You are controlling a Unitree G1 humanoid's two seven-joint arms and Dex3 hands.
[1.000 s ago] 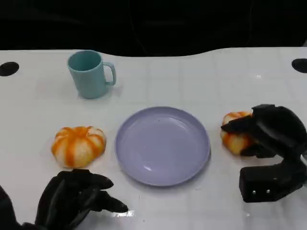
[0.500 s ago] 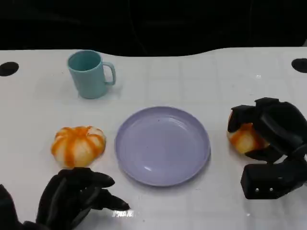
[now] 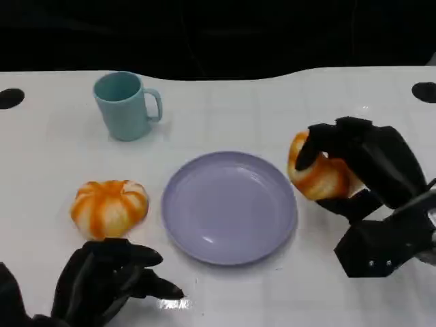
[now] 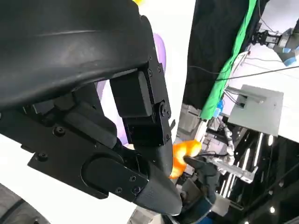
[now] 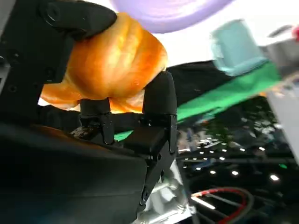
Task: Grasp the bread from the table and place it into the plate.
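There are two orange-striped bread rolls, one [image 3: 109, 208] on the table and one [image 3: 319, 175] held; one purple plate [image 3: 228, 208]; one teal mug [image 3: 124, 105]; two black hands [image 3: 109, 279] [image 3: 364, 167].

Both hands are matte black, built from blocky, hard-edged segments with rounded fingertips. The right hand [image 3: 354, 167] carries a broad, smooth shell over its back, and below it sits a boxy black wrist block with small pale dots along its lower face. The left hand [image 3: 109, 283] has slim fingers [image 3: 146, 257] with a faint sheen. Seen from the left wrist, a large rounded glossy shell tops angular black plates fastened with small recessed screws, beside a round cap. The right wrist view shows the same squared black links, likewise screwed.
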